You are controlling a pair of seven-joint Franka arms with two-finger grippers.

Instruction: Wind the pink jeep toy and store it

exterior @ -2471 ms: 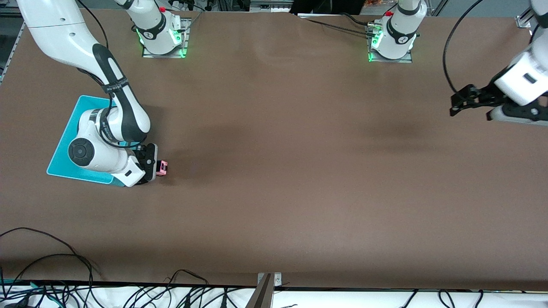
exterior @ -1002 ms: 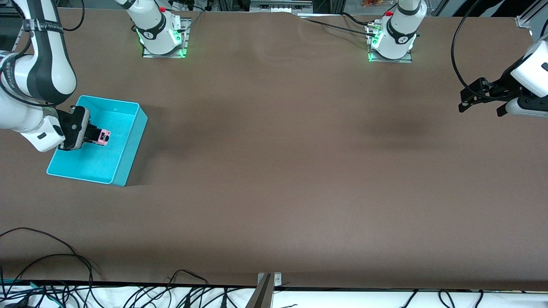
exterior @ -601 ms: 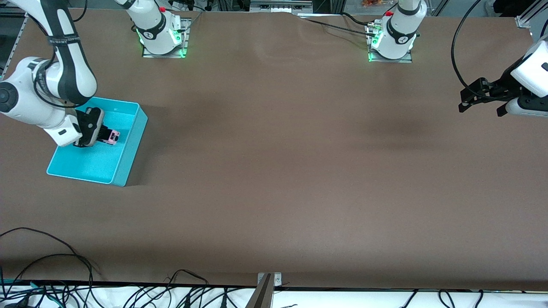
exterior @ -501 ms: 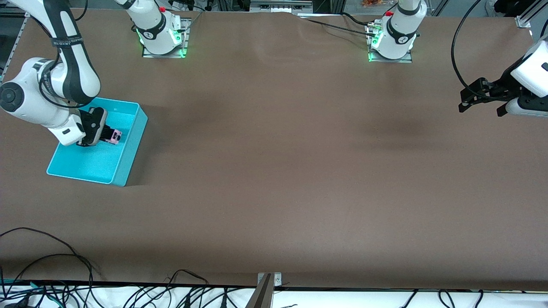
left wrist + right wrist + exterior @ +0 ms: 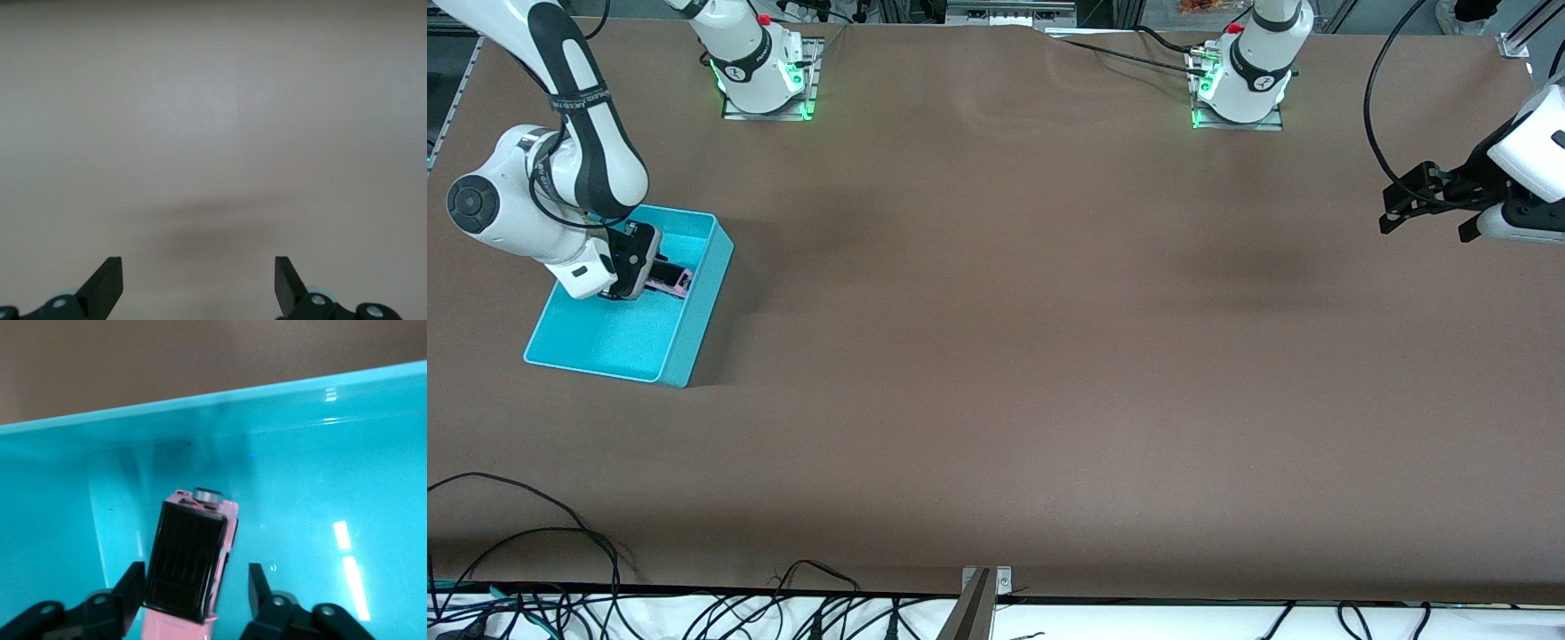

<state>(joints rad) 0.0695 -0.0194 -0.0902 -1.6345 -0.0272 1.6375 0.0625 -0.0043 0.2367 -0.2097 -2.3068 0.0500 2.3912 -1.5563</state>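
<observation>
Front view, right gripper (image 5: 660, 277): inside the turquoise bin (image 5: 694, 342), at the right arm's end of the table; pink jeep toy (image 5: 673, 283) at its fingertips.
Front view, left gripper (image 5: 1392, 206): waits in the air over the table's left-arm end.
Left wrist view: fingers (image 5: 105, 283) spread wide, only bare table (image 5: 213, 133) under them.
Right wrist view: jeep between parted fingers (image 5: 131, 583), a gap only on the right side, on the bin floor by a wall.
</observation>
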